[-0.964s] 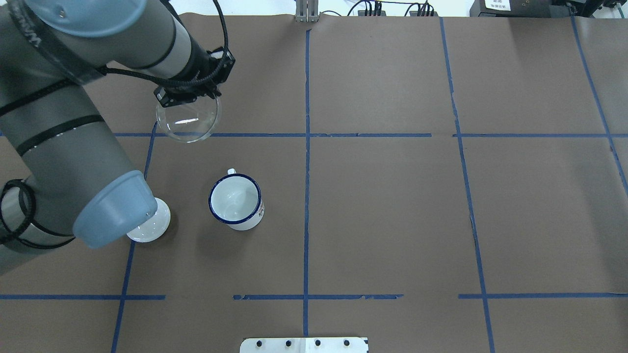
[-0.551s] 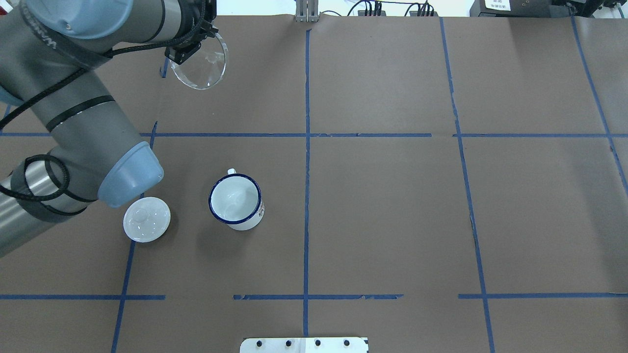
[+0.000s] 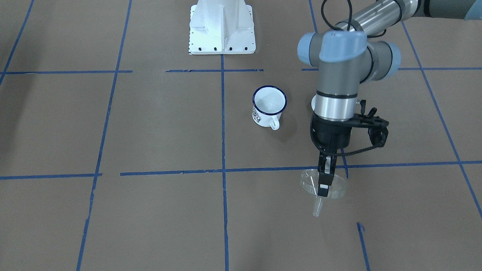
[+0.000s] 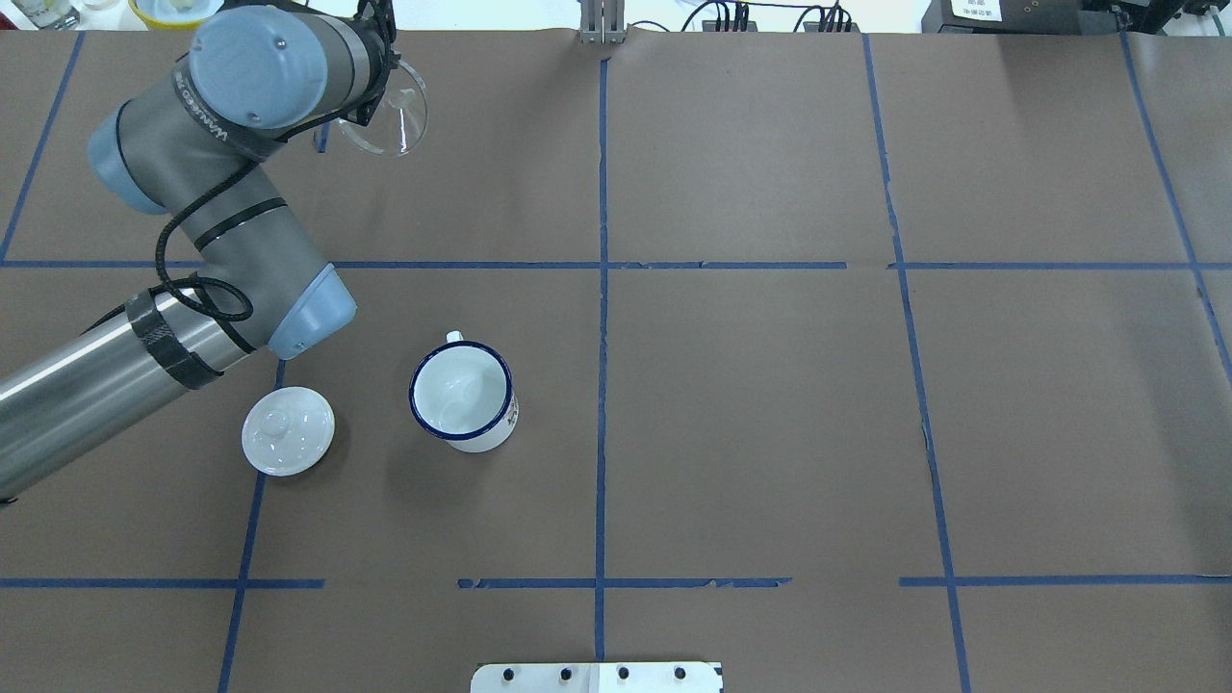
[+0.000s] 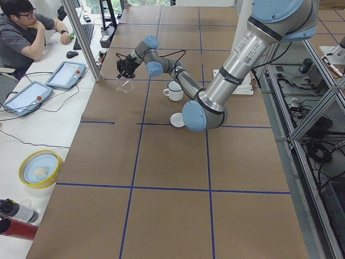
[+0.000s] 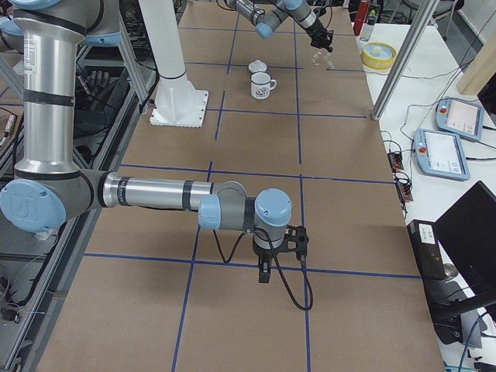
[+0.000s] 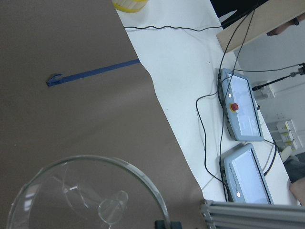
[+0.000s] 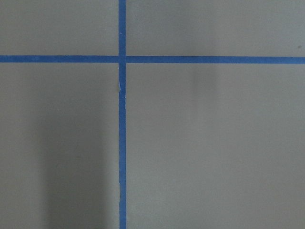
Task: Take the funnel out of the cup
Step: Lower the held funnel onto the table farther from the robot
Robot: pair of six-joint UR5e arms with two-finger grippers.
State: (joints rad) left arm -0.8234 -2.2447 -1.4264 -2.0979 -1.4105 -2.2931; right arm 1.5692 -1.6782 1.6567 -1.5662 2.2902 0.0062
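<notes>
Brown-papered bench [image 3: 150, 124], blue tape grid. My left claw [image 3: 324, 185] is pinched on the rim of the clear funnel [image 3: 337, 189], well apart from the enamel mug [image 3: 269, 106]. I judge this the set-down step: lower, then release. For the right claw [image 6: 264, 273], I cannot tell.

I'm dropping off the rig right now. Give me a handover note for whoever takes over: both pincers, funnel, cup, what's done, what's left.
The left pincer is shut on the funnel, gripping its rim, with the spout pointing down.
The right pincer is far from the work, over the table. It is open.
The cup stands upright and empty. The white lid lies beside it, apart.
Done: the funnel is out of the cup and held well away, near the operators' edge.
Left: probably set the funnel down and release it. It does not touch the table yet.
</notes>
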